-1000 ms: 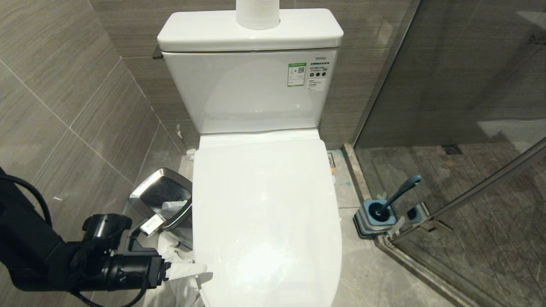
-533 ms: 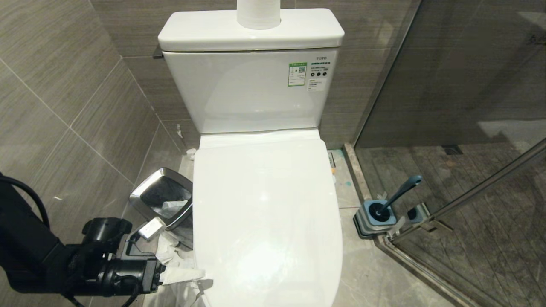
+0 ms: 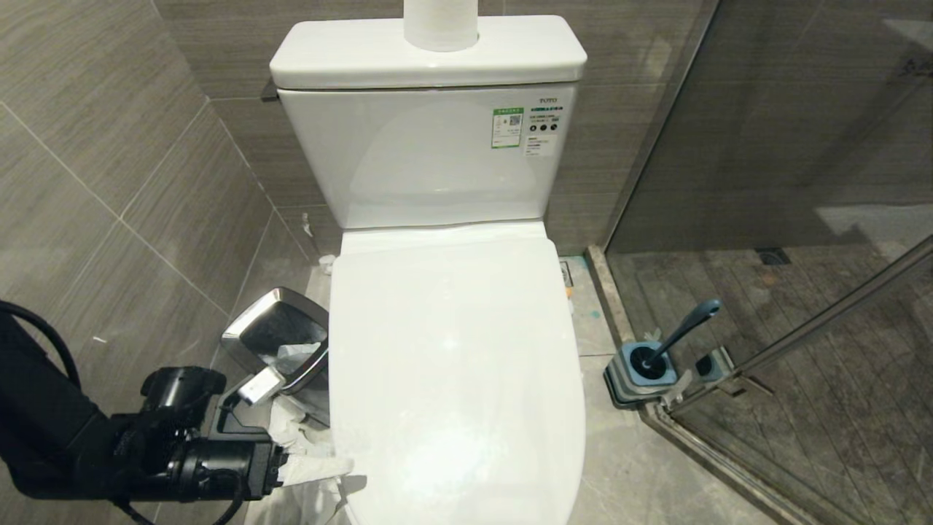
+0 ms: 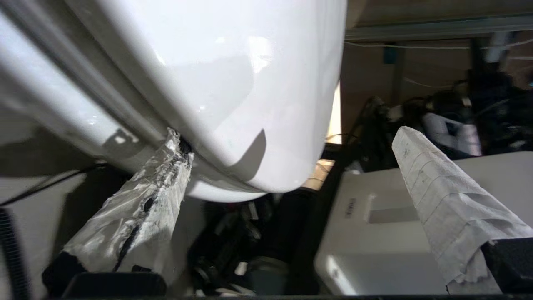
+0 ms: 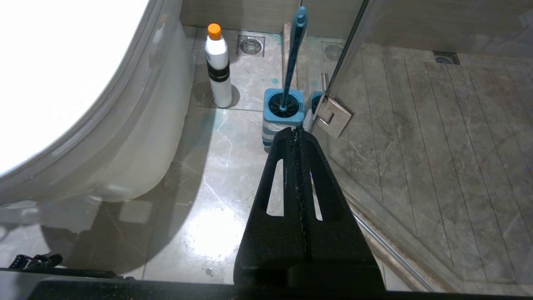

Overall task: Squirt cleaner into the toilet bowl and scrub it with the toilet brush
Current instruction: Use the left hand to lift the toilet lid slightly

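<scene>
Over the last second almost nothing has shifted: the left gripper (image 3: 321, 467), fingers spread wide, still sits at the closed toilet lid's (image 3: 452, 364) front-left edge, so the toilet bowl stays covered, the toilet brush (image 3: 681, 332) unused in its holder (image 3: 641, 375), right gripper (image 5: 297, 137) pressed together.

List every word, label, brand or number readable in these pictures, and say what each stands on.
"TOTO": small grey brand mark on the toilet tank, upper right of its front.
Green-edged sticker on the tank: code square, print too small to read.
White sticker beside it: too small to read.
White bottle with orange cap: no readable text.
</scene>
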`<state>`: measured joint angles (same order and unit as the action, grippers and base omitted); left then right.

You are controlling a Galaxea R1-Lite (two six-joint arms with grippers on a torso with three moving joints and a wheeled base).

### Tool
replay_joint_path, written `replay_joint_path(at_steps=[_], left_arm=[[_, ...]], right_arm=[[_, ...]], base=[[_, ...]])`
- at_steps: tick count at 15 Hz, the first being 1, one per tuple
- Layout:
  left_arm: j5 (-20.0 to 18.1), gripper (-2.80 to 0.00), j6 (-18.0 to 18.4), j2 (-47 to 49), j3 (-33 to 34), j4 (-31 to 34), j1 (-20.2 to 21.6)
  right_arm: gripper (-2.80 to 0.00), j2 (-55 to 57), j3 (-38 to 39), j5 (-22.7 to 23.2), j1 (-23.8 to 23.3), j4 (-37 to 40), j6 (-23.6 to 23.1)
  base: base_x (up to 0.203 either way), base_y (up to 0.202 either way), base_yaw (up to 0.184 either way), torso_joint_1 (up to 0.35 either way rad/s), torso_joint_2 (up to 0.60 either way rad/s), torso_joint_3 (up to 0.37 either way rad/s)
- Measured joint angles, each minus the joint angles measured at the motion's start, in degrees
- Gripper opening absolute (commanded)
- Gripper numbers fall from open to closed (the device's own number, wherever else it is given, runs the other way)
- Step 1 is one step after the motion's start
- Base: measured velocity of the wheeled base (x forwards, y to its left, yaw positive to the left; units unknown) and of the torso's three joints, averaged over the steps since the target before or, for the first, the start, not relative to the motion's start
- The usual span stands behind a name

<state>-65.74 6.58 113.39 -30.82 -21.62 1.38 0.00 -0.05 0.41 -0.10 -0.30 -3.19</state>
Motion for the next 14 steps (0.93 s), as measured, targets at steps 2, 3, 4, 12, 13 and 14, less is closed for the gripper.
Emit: replay_joint_path(at_steps=[2, 3, 4, 12, 13, 14], left_arm=[[5.1, 0.00, 2.5, 0.1, 0.0, -0.2, 0.8], [6.0, 0.00, 2.7, 0.3, 0.2, -0.1, 1.0], [6.1, 0.00, 2.8, 0.4, 0.2, 0.0, 1.3], [5.8, 0.00, 2.7, 0.8, -0.3, 0.1, 2.2], [5.6, 0.00, 2.4, 0.8, -0.5, 0.1, 2.1], [5.5, 0.00, 2.2, 0.7, -0.6, 0.2, 2.0]], right_arm=[[-2.80, 0.0, 0.0, 0.0, 0.0, 0.0, 0.0], [-2.80, 0.0, 0.0, 0.0, 0.0, -0.1, 0.0], [-2.80, 0.0, 0.0, 0.0, 0.0, -0.1, 0.0], [-2.80, 0.0, 0.0, 0.0, 0.0, 0.0, 0.0], [-2.80, 0.0, 0.0, 0.0, 0.0, 0.0, 0.0], [-2.80, 0.0, 0.0, 0.0, 0.0, 0.0, 0.0]], base=[[0.000, 0.000, 0.000, 0.000, 0.00, 0.000], [0.000, 0.000, 0.000, 0.000, 0.00, 0.000], [0.000, 0.000, 0.000, 0.000, 0.00, 0.000], [0.000, 0.000, 0.000, 0.000, 0.00, 0.000], [0.000, 0.000, 0.000, 0.000, 0.00, 0.000], [0.000, 0.000, 0.000, 0.000, 0.00, 0.000]])
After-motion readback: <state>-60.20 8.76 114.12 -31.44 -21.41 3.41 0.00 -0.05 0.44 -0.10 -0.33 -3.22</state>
